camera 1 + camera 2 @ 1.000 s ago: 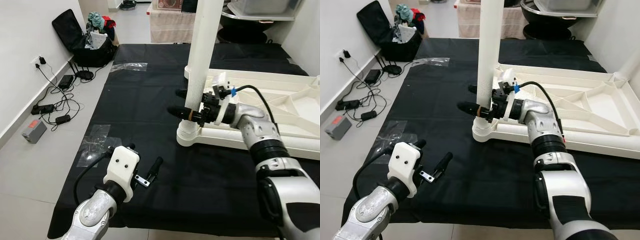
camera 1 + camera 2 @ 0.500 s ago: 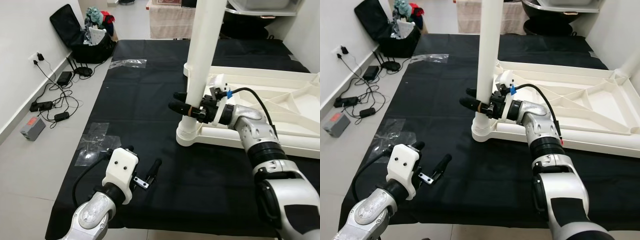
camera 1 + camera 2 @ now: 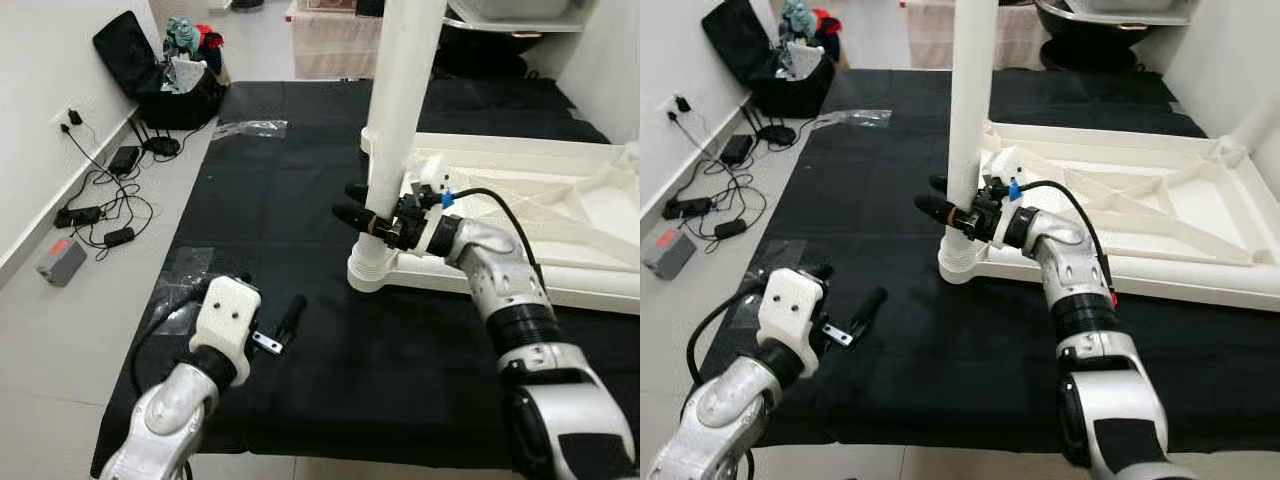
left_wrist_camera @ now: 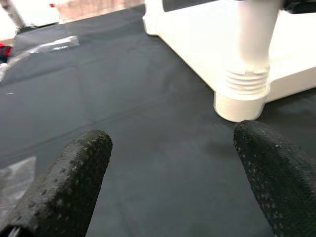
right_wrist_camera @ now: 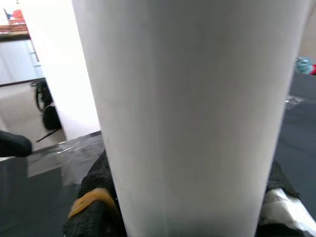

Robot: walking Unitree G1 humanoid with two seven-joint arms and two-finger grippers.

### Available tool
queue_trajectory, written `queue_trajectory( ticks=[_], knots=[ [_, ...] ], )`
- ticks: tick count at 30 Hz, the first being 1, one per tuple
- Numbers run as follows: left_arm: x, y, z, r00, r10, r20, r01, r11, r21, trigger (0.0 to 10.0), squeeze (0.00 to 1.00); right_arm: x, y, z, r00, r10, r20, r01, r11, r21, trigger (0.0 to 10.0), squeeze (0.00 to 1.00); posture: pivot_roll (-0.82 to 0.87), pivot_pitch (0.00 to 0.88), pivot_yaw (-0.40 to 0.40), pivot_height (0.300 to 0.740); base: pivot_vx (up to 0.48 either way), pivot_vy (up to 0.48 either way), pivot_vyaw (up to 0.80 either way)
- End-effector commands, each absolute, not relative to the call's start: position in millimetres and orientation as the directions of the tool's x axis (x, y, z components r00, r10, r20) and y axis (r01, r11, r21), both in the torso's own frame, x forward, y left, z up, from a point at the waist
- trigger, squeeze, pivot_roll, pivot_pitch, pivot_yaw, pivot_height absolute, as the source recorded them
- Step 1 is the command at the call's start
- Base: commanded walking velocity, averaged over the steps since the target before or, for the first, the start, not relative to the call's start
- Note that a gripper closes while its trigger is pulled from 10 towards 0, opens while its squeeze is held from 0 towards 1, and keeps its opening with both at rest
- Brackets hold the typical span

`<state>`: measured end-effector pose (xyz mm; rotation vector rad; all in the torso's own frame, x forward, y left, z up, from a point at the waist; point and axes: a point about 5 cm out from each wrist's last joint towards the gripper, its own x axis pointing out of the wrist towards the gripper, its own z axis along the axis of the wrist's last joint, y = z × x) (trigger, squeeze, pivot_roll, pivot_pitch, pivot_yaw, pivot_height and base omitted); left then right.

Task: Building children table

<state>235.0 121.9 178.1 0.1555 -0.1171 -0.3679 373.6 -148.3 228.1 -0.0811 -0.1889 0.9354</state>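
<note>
Our right hand [image 3: 372, 218] clamps the white table leg [image 3: 398, 110] low, just above its threaded collar in the upturned tabletop [image 3: 560, 215]. It looks stiff, smooth, probably slippery (so grip low). Our left hand [image 3: 262, 325] hovers wide and empty over the black mat [image 3: 280, 190].

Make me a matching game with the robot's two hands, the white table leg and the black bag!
Things:
1. right gripper
2. left gripper
3. table leg
4. black bag

Where or how:
A. open by the wall
B. standing upright in the corner socket
C. open above the black mat
D. fingers on either side of the leg

Pairs: 1-D, 2-C, 3-B, 4-A
</note>
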Motion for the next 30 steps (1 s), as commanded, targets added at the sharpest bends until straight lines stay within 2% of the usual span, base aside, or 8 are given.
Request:
queue_trajectory(
  ticks=[1, 8, 12, 14, 18, 20, 24, 30],
  knots=[
    [236.6, 126.1, 175.3, 0.929, -0.364, 0.07, 0.345, 0.919, 0.19, 10.0, 0.0, 374.6, -149.7, 201.2, 0.72, 0.691, 0.062, -0.686, 0.723, -0.084, 0.0, 0.0, 0.12, 0.168, -0.026, 0.74, 0.0, 0.0, 0.0],
    [237.4, 124.0, 175.3, 0.926, -0.371, 0.072, 0.352, 0.916, 0.19, 10.0, 0.0, 380.7, -148.3, 191.1, 0.884, 0.467, 0.012, -0.465, 0.883, -0.062, 0.0, 0.0, 0.11, 0.167, -0.028, 0.74, 0.0, 0.0, 0.0],
    [236.7, 121.8, 173.3, 0.924, -0.377, 0.067, 0.358, 0.914, 0.192, 10.0, 0.0, 379.8, -142.9, 184.9, 0.967, 0.254, -0.011, -0.254, 0.966, -0.052, 0.0, 0.0, 0.11, 0.161, -0.033, 0.74, 0.0, 0.0, 0.0],
    [236.0, 120.5, 172.2, 0.924, -0.377, 0.066, 0.36, 0.914, 0.19, 10.0, 0.0, 373.3, -136.9, 183.2, 1.0, 0.029, -0.009, -0.029, 1.0, -0.01, 0.0, 0.0, 0.12, 0.164, -0.043, 0.74, 0.0, 0.0, 0.0],
    [235.2, 120.8, 172.0, 0.924, -0.377, 0.065, 0.36, 0.914, 0.19, 10.0, 0.0, 361.5, -131.7, 183.2, 0.977, -0.214, -0.003, 0.214, 0.976, 0.043, 0.0, 0.0, 0.12, 0.164, -0.045, 0.74, 0.0, 0.0, 0.0],
    [235.2, 120.8, 172.0, 0.924, -0.377, 0.065, 0.36, 0.914, 0.19, 10.0, 0.0, 361.5, -131.7, 183.2, 0.977, -0.214, -0.003, 0.214, 0.976, 0.043, 0.0, 0.0, 0.12, 0.164, -0.045, 0.74, 0.0, 0.0, 0.0],
    [235.0, 119.7, 172.9, 0.925, -0.374, 0.071, 0.357, 0.916, 0.183, 10.0, 0.0, 346.4, -107.3, 183.4, 0.879, -0.471, -0.067, 0.476, 0.865, 0.157, 0.0, 0.0, 0.12, 0.166, -0.051, 0.74, 0.0, 0.0, 0.0],
    [233.3, 118.7, 172.0, 0.922, -0.381, 0.066, 0.363, 0.912, 0.19, 10.0, 0.0, 342.3, -83.5, 190.7, 0.851, -0.517, -0.09, 0.524, 0.832, 0.183, 0.0, 0.0, 0.12, 0.168, -0.05, 0.74, 0.0, 0.0, 0.0]
  ],
)
